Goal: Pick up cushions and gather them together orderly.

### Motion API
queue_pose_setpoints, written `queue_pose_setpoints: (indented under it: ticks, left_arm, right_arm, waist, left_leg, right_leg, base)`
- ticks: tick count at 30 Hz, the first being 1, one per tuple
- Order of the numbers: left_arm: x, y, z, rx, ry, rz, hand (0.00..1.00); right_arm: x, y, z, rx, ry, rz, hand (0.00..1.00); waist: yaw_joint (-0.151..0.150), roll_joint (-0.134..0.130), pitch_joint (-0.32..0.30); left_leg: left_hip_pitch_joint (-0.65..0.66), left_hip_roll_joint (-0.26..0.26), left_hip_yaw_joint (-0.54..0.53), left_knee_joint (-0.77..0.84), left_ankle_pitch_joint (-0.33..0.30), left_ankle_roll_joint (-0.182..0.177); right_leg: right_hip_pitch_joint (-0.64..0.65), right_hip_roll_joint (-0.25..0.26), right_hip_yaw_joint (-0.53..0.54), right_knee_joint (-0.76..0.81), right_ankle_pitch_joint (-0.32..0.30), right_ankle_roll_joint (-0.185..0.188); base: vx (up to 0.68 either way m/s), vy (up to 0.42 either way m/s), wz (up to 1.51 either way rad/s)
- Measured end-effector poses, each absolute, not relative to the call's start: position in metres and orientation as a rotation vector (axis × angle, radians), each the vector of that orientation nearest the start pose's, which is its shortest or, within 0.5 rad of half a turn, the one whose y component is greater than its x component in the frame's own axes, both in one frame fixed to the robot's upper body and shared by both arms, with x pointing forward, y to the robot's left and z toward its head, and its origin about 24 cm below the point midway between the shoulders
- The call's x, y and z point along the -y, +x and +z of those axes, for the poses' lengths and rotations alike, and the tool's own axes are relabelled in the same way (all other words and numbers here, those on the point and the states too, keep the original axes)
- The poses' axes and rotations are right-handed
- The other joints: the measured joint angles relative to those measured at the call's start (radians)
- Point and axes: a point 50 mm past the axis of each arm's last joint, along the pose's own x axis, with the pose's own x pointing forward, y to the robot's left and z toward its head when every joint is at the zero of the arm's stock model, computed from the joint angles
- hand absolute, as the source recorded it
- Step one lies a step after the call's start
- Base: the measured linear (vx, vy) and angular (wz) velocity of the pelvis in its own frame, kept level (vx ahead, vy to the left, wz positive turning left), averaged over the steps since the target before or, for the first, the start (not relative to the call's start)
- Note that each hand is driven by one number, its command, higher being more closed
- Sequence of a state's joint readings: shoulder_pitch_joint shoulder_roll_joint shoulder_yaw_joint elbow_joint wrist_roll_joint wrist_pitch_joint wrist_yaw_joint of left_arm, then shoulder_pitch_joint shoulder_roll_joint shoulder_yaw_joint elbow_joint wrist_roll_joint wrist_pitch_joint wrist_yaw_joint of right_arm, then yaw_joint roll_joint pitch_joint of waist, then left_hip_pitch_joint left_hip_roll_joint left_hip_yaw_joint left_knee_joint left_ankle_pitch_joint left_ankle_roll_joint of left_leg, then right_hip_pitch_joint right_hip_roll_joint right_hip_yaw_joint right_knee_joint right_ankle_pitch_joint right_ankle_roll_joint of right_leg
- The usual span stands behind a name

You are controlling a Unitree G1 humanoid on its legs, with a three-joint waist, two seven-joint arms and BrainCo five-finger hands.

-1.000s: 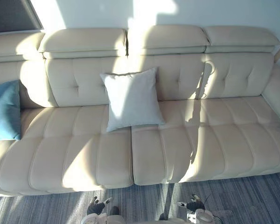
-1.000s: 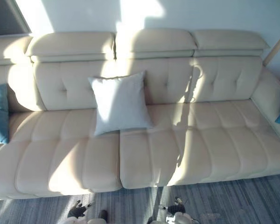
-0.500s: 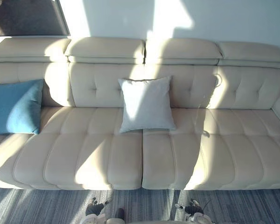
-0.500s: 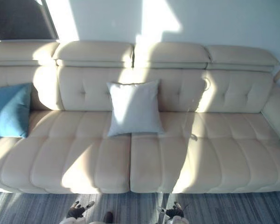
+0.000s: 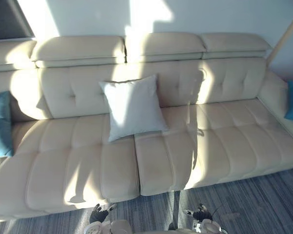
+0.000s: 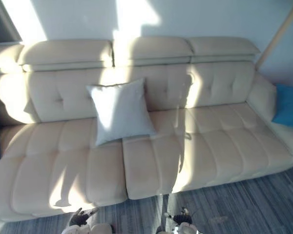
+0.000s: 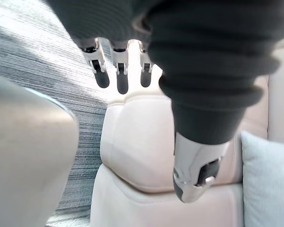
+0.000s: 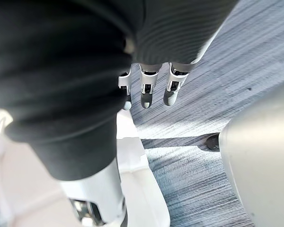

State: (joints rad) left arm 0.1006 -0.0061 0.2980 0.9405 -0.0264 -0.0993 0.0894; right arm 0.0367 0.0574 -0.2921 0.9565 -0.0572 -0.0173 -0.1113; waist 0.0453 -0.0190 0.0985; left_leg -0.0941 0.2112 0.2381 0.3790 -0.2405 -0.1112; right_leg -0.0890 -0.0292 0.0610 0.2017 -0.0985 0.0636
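Looking down through the left eye, we found the white cushion (image 5: 133,106) propped against the sofa (image 5: 224,141) back, mid-seat, with the left blue cushion (image 5: 0,124) far off at that end. Right eye gave us the right blue cushion (image 6: 289,106) by the far armrest: all well apart, nothing gathered. Left wrist: left hand (image 7: 122,78) hung empty, fingers straight. Right wrist: right hand (image 8: 148,92) the same, slack above the floor (image 8: 236,61), likely since no cushion was in reach.
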Motion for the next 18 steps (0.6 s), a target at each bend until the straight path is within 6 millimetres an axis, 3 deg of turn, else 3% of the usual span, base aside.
queue_pose_setpoints:
  ticks: [1, 2, 3, 4, 6, 8, 10, 11, 12, 13, 14, 15, 16, 18]
  left_arm:
    - [-0.199, 0.109, -0.15, -0.935, -0.11, 0.408, 0.0]
    - [-0.199, 0.112, -0.149, -0.93, -0.108, 0.403, 0.0]
    - [-0.2, 0.112, -0.149, -0.928, -0.099, 0.399, 0.0]
    - [-0.198, 0.112, -0.15, -0.934, -0.095, 0.39, 0.0]
    - [-0.197, 0.114, -0.149, -0.935, -0.053, 0.334, 0.0]
    - [-0.201, 0.121, -0.147, -0.922, -0.036, 0.326, 0.0]
    - [-0.198, 0.126, -0.148, -0.929, -0.02, 0.292, 0.0]
    - [-0.194, 0.128, -0.148, -0.932, -0.007, 0.264, 0.0]
    - [-0.19, 0.129, -0.148, -0.931, -0.003, 0.243, 0.0]
    - [-0.189, 0.13, -0.148, -0.931, -0.005, 0.242, 0.0]
    - [-0.186, 0.129, -0.149, -0.931, -0.009, 0.234, 0.0]
    - [-0.186, 0.128, -0.149, -0.933, -0.008, 0.233, 0.0]
    - [-0.189, 0.129, -0.147, -0.92, 0.004, 0.235, 0.0]
    - [-0.191, 0.129, -0.145, -0.908, 0.005, 0.244, 0.0]
  right_arm:
    - [0.174, 0.126, -0.151, -0.988, 0.085, -0.329, 0.0]
    - [0.171, 0.13, -0.15, -0.983, 0.09, -0.316, 0.0]
    - [0.172, 0.131, -0.15, -0.98, 0.092, -0.323, 0.0]
    - [0.175, 0.131, -0.15, -0.98, 0.085, -0.327, 0.0]
    - [0.187, 0.134, -0.149, -0.982, 0.046, -0.328, 0.0]
    - [0.19, 0.133, -0.151, -0.998, 0.021, -0.316, 0.0]
    - [0.198, 0.133, -0.151, -1.01, 0.001, -0.324, 0.0]
    - [0.204, 0.132, -0.15, -1.011, -0.012, -0.333, 0.0]
    - [0.208, 0.13, -0.15, -1.016, -0.023, -0.341, 0.0]
    - [0.208, 0.128, -0.151, -1.022, -0.025, -0.341, 0.0]
    - [0.208, 0.127, -0.152, -1.036, -0.031, -0.338, 0.0]
    - [0.209, 0.127, -0.152, -1.038, -0.033, -0.341, 0.0]
    - [0.212, 0.127, -0.152, -1.038, -0.041, -0.353, 0.0]
    - [0.216, 0.124, -0.152, -1.047, -0.033, -0.371, 0.0]
  waist:
    - [0.0, 0.0, 0.0]
    - [0.001, 0.012, 0.008]
    - [0.0, 0.003, 0.006]
    - [-0.006, 0.007, 0.009]
    - [-0.016, 0.026, 0.013]
    - [-0.018, 0.028, 0.018]
    - [-0.028, 0.033, 0.022]
    - [-0.039, 0.042, 0.029]
    - [-0.057, 0.045, 0.039]
    - [-0.055, 0.041, 0.047]
    - [-0.039, 0.041, 0.066]
    - [-0.038, 0.042, 0.072]
    - [-0.036, 0.042, 0.084]
    - [-0.014, 0.044, 0.094]
  left_leg:
    - [0.003, 0.004, 0.01, -0.002, 0.0, 0.0]
    - [0.033, 0.041, 0.105, -0.033, 0.002, -0.001]
    - [0.075, 0.043, 0.195, -0.063, 0.005, -0.006]
    - [0.094, 0.046, 0.226, -0.07, 0.006, -0.009]
    - [0.181, 0.059, 0.368, -0.134, 0.026, -0.041]
    - [0.216, 0.06, 0.416, -0.176, 0.041, -0.067]
    - [0.238, 0.076, 0.435, -0.174, 0.054, -0.069]
    - [0.227, 0.11, 0.429, -0.077, 0.06, -0.058]
    - [0.178, 0.165, 0.372, 0.112, 0.078, 0.015]
    - [0.148, 0.189, 0.337, 0.212, 0.089, 0.062]
    - [0.075, 0.208, 0.219, 0.434, 0.028, 0.106]
    - [0.047, 0.197, 0.174, 0.488, 0.007, 0.1]
    - [-0.027, 0.129, 0.047, 0.554, -0.041, 0.089]
    - [-0.123, -0.012, -0.113, 0.498, -0.078, 0.077]
  right_leg:
    - [-0.004, 0.002, -0.004, -0.001, 0.006, -0.001]
    - [-0.033, -0.003, -0.117, -0.011, 0.032, -0.032]
    - [-0.054, -0.041, -0.326, 0.013, 0.006, -0.075]
    - [-0.055, -0.054, -0.381, 0.02, 0.0, -0.086]
    - [-0.046, -0.145, -0.729, 0.082, -0.027, -0.137]
    - [-0.063, -0.147, -0.822, 0.11, -0.046, -0.137]
    - [-0.089, -0.105, -0.741, 0.127, -0.06, -0.142]
    - [-0.091, -0.079, -0.698, 0.123, -0.069, -0.149]
    - [-0.058, -0.043, -0.653, 0.094, -0.073, -0.151]
    - [-0.037, -0.031, -0.629, 0.074, -0.074, -0.155]
    - [0.008, -0.004, -0.567, 0.048, -0.093, -0.18]
    - [0.021, 0.005, -0.544, 0.043, -0.1, -0.19]
    - [0.056, 0.025, -0.488, 0.035, -0.113, -0.202]
    - [0.095, 0.046, -0.39, 0.019, -0.118, -0.208]
  base:
    - [0.01, -0.04, -1.87]
    - [-0.01, -0.062, -1.75]
    - [0.01, -0.068, -1.91]
    - [0.07, -0.033, -1.73]
    - [0.11, -0.068, -1.67]
    - [0.11, -0.182, -1.53]
    - [0.16, -0.282, -1.36]
    - [0.17, -0.294, -1.15]
    - [0.2, -0.353, -1.13]
    - [0.15, -0.202, -1.29]
    - [0.16, -0.152, -1.09]
    - [0.18, -0.058, -1.47]
    - [0.17, -0.039, -1.17]
    - [0.25, -0.004, -1.8]
